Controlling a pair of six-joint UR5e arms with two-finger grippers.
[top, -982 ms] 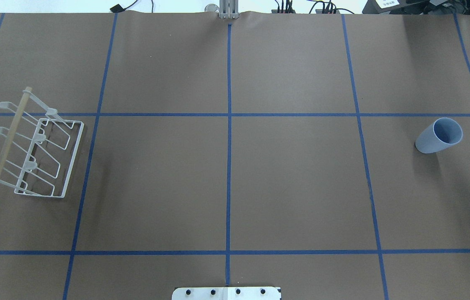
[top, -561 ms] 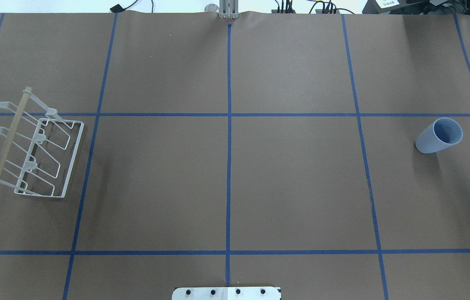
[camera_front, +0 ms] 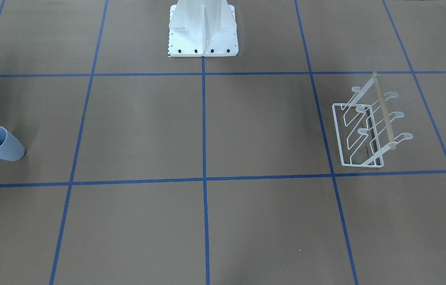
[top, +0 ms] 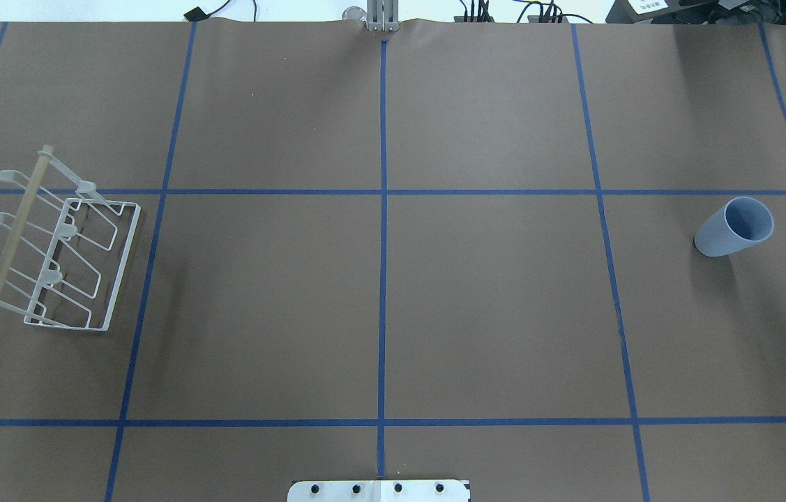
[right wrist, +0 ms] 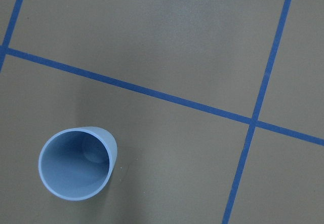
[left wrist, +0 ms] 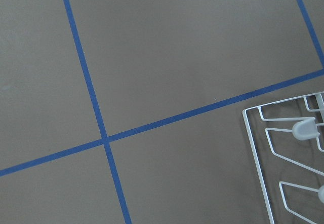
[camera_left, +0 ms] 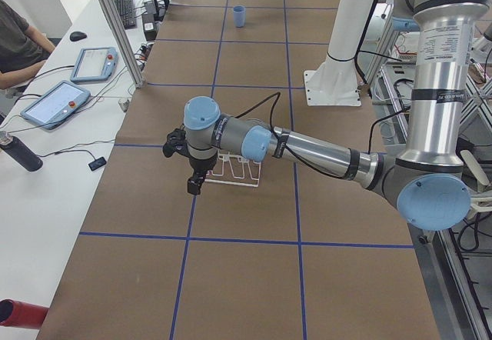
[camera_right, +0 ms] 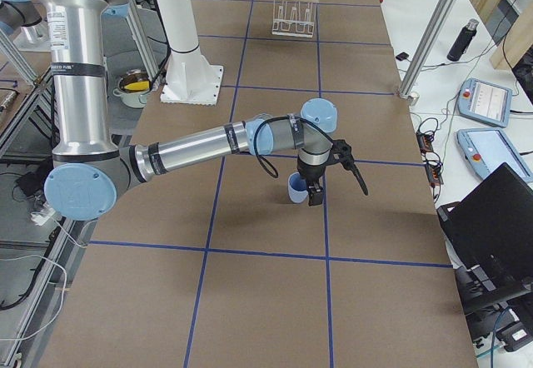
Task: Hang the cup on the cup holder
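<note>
The cup (top: 733, 229) stands upright, mouth up, on the table (top: 490, 300) at the robot's right end, inside a square of the blue tape grid (top: 383, 279). It is not on the rack. The right gripper (camera_right: 315, 191) hangs close above and just beside it (the right wrist view looks straight down into the cup's hollow). Its jaws are parted.

The cup holder (top: 68, 229) sits at the opposite, left end, well apart from the cup, its wooden rod (top: 19, 226) uppermost and all visible prongs bare. The left gripper (camera_left: 195, 180) hangs over the rack's outer edge; its jaws are likewise parted.
</note>
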